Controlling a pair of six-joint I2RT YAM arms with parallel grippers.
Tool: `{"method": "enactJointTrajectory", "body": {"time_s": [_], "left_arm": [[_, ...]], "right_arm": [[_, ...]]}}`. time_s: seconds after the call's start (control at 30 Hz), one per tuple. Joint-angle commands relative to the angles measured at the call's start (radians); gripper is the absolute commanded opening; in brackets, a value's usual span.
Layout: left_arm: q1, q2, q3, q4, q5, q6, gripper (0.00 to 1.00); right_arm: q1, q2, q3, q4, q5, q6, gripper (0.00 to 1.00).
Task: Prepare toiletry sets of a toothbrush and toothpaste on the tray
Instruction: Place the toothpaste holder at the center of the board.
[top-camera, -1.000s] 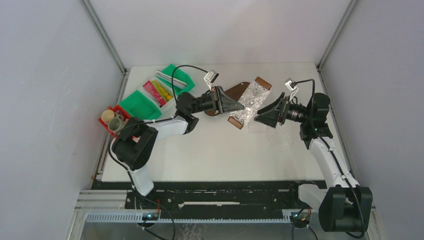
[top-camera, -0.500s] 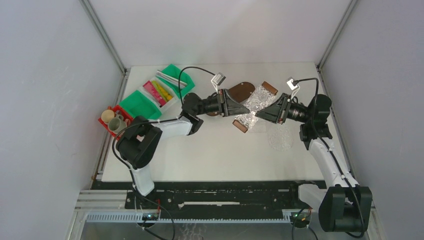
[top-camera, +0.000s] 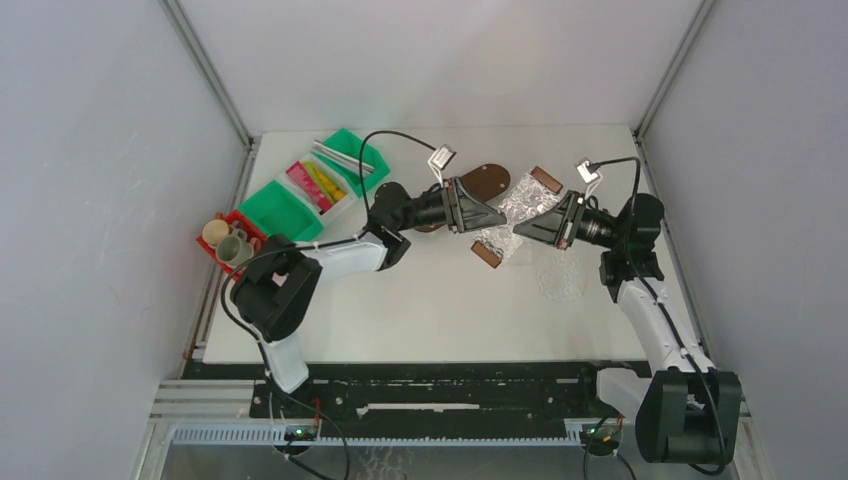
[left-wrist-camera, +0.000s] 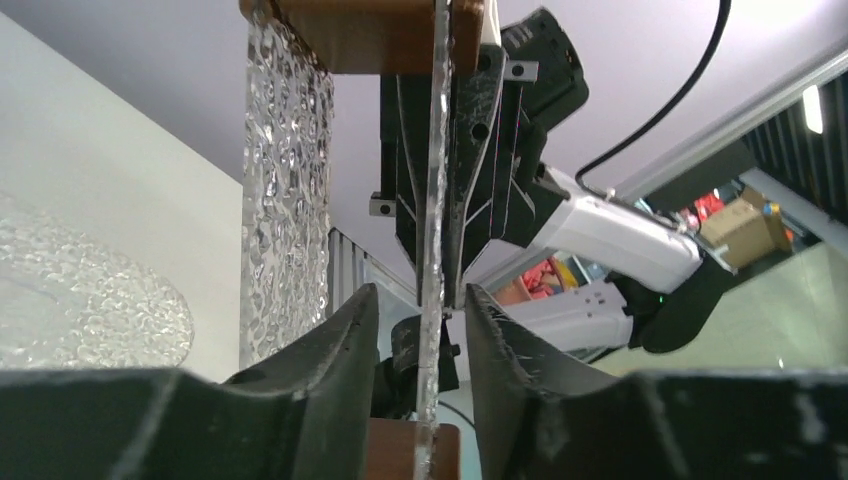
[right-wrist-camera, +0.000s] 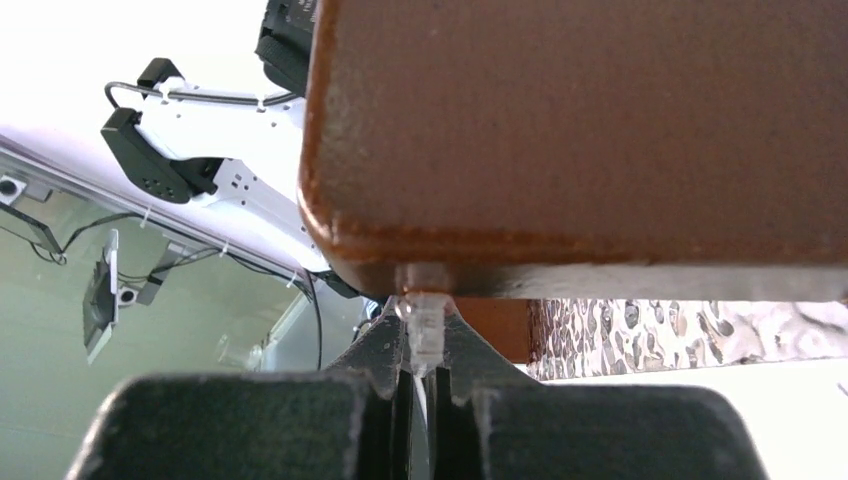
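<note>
right gripper is pinching the clear textured tray (top-camera: 510, 215), holding it tilted above the table (top-camera: 420, 300), left gripper is opening to let go of the opposite side. cups (top-camera: 228, 243) and tubes (top-camera: 318, 183) are sitting in bins far left.

I find no text, label, brand, number or sign that I can read in any view. The small tubes (top-camera: 318, 183) in the white box are too small for me to read any print, and the boxes behind the arm in the left wrist view are blurred.
</note>
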Motion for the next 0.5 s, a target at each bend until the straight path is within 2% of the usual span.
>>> {"method": "enactJointTrajectory", "body": {"time_s": [0.0, 0.23, 0.33, 0.47], "left_arm": [[-0.005, -0.147, -0.008, -0.103, -0.128, 0.173, 0.46], [-0.004, -0.388, -0.135, -0.361, -0.391, 0.466, 0.61], [-0.019, -0.507, -0.177, -0.541, -0.54, 0.634, 0.64], [-0.147, -0.625, -0.113, -0.877, -0.879, 0.873, 0.69]], "right_arm": [[-0.022, -0.02, 0.001, 0.138, 0.009, 0.084, 0.0], [-0.033, -0.023, -0.003, 0.14, 0.023, 0.105, 0.0], [-0.042, -0.018, -0.004, 0.11, 0.052, 0.105, 0.0], [-0.047, -0.006, -0.01, 0.071, 0.092, 0.108, 0.0]]}}
